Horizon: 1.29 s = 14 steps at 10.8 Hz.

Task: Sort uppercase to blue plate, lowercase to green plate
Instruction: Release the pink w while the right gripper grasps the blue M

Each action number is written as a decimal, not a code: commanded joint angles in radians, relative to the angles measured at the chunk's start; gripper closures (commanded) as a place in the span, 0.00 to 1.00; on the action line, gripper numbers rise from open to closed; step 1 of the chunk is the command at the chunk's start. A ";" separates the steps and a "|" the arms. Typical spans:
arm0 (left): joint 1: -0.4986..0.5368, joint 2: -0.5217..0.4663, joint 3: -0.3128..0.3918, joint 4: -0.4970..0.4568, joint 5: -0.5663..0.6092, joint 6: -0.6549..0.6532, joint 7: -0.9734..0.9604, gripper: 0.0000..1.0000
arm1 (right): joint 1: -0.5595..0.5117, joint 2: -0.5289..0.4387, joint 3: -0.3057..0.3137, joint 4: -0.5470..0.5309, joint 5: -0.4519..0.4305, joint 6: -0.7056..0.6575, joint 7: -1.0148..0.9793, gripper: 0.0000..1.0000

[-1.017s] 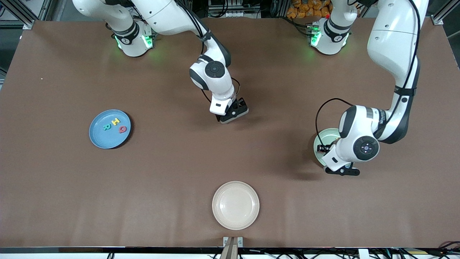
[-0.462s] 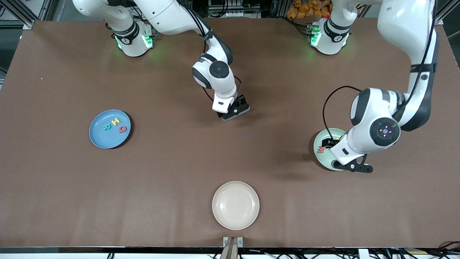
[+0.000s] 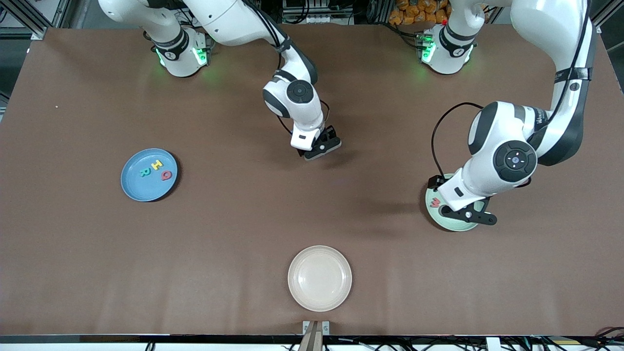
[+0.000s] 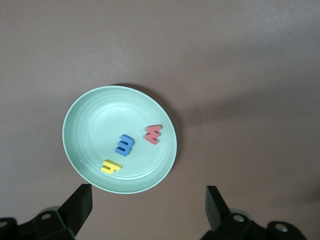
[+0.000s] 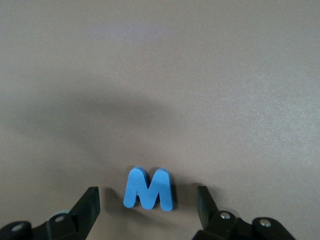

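The blue plate (image 3: 138,189) holds the yellow H (image 3: 156,165), the teal-green R (image 3: 145,172) and the red Q (image 3: 166,175). The green plate (image 3: 456,225) (image 4: 90,125) holds the red w (image 3: 435,202) (image 4: 153,134), the yellow y (image 4: 111,166) and a blue small letter (image 4: 125,145); I cannot tell if it is g or e. My left gripper (image 3: 467,214) (image 4: 147,200) is open and empty over the plate's edge. My right gripper (image 3: 321,148) (image 5: 148,215) is open around the blue M (image 5: 149,189), which lies flat on the table. The M is hidden in the front view.
A cream-pink plate (image 3: 319,278) with nothing on it stands near the table's front edge, closest to the front camera. The brown table (image 3: 234,229) lies bare between the three plates.
My left arm has risen over the green plate, and the red w now shows on it. My right gripper has shifted slightly away from the front camera.
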 commanded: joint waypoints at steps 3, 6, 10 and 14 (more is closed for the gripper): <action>0.000 -0.015 -0.003 -0.022 0.006 -0.006 -0.006 0.00 | 0.003 0.024 0.003 0.018 -0.050 -0.005 0.023 0.42; 0.002 -0.006 -0.006 -0.022 0.005 -0.005 -0.006 0.00 | 0.004 0.031 0.003 0.020 -0.050 -0.005 0.023 0.57; 0.012 -0.006 -0.006 -0.026 0.005 -0.006 0.006 0.00 | 0.003 0.029 0.003 0.021 -0.049 -0.007 0.022 0.66; -0.001 -0.006 -0.007 -0.032 0.003 -0.005 -0.008 0.00 | -0.031 0.006 -0.005 0.035 -0.049 -0.057 -0.042 0.67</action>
